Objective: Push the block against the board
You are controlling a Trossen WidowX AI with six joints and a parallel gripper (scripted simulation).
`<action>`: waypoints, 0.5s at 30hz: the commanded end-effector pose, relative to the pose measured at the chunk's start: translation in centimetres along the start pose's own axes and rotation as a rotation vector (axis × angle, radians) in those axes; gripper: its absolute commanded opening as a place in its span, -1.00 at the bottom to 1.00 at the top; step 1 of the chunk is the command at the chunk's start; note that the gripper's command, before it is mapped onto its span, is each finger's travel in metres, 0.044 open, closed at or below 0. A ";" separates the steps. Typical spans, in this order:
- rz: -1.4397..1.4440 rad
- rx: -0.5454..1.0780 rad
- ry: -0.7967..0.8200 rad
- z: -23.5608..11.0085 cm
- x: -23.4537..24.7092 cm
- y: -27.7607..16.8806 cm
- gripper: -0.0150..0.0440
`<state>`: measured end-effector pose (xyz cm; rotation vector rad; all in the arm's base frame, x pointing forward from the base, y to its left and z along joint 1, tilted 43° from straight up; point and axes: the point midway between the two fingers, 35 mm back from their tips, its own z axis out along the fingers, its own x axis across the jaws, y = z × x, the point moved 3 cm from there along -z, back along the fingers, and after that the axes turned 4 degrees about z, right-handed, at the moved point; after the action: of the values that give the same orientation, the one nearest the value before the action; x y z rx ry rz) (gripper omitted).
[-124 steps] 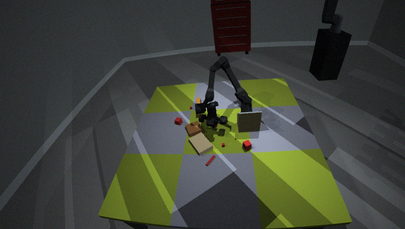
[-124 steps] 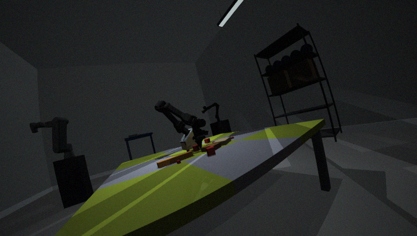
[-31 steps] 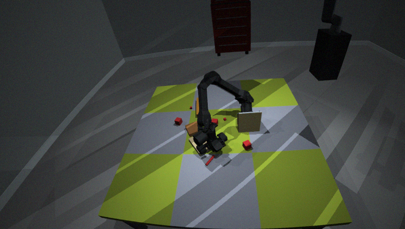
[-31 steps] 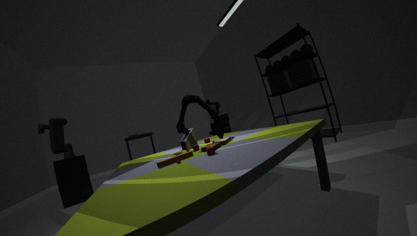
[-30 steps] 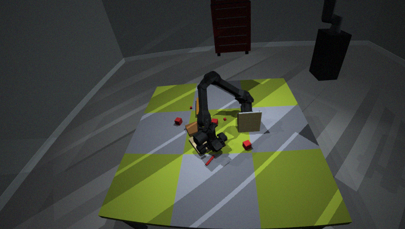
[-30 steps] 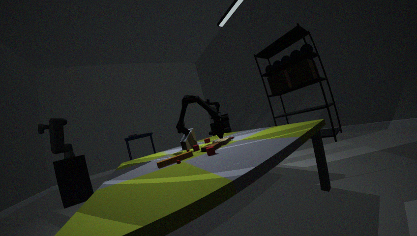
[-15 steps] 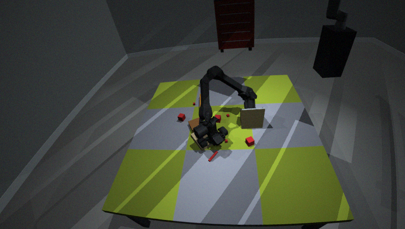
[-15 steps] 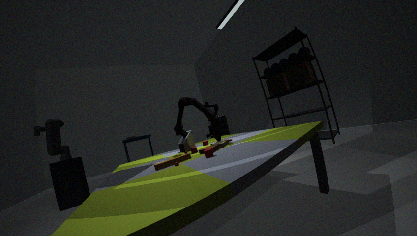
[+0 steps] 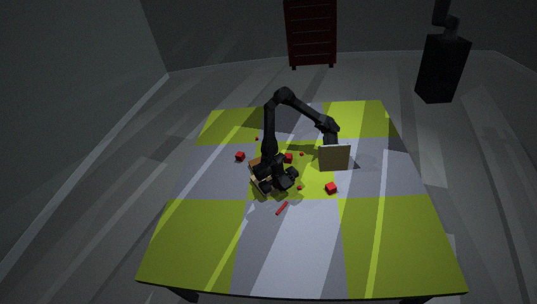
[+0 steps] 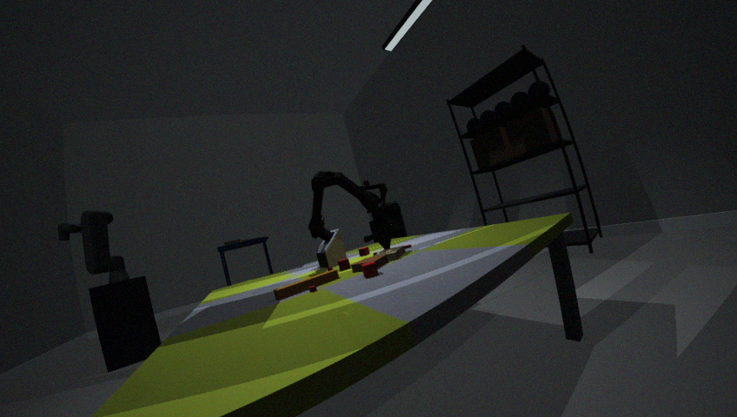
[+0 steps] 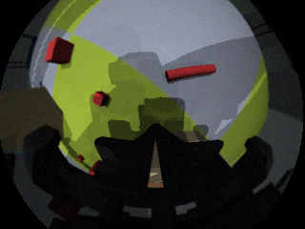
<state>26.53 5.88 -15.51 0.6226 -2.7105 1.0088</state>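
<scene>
A pale squarish wooden block (image 9: 256, 182) (image 10: 398, 252) (image 11: 193, 136) lies flat, largely covered by the gripper in the top view and the wrist view. A brown board (image 9: 254, 163) (image 10: 360, 265) lies close beside it, partly hidden by the arm; I cannot tell whether their sides touch or their edges are even. My gripper (image 10: 386, 246) (image 11: 155, 126) is shut and empty, with its tips low over or at the pale block. Contact is not clear. In the top view the fingertips are hidden.
Red cubes (image 9: 240, 156) (image 9: 330, 187) and a red rod (image 9: 281, 208) (image 11: 191, 72) lie around the pieces. A long orange plank (image 10: 306, 285) lies farther off. An upright tan panel (image 9: 334, 159) (image 10: 335, 249) stands by the arm's base.
</scene>
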 end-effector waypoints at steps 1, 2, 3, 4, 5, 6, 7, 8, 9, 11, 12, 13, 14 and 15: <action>0.004 0.011 0.004 0.2 -0.1 -1.2 -0.49; 0.004 0.012 0.004 0.2 -0.1 -1.3 -0.49; 0.004 0.012 0.004 0.2 -0.1 -1.5 -0.49; 0.004 0.012 0.004 0.2 -0.2 -1.6 -0.49; 0.004 0.012 0.004 0.2 -0.2 -1.8 -0.49; 0.004 0.012 0.004 0.2 -0.2 -1.9 -0.49; 0.004 0.012 0.004 0.2 -0.2 -2.1 -0.49; 0.004 0.012 0.004 0.2 -0.2 -2.2 -0.49; 0.004 0.012 0.004 0.2 -0.3 -2.4 -0.49; 0.004 0.012 0.004 0.2 -0.3 -2.7 -0.49; 0.004 0.012 0.004 0.2 -0.3 -2.8 -0.49; 0.004 0.012 0.004 0.2 -0.4 -3.0 -0.49; 0.004 0.012 0.004 0.2 -0.4 -3.1 -0.49; 0.004 0.012 0.004 0.1 -0.4 -3.3 -0.49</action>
<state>27.87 4.55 -14.27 0.6261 -2.7114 1.0121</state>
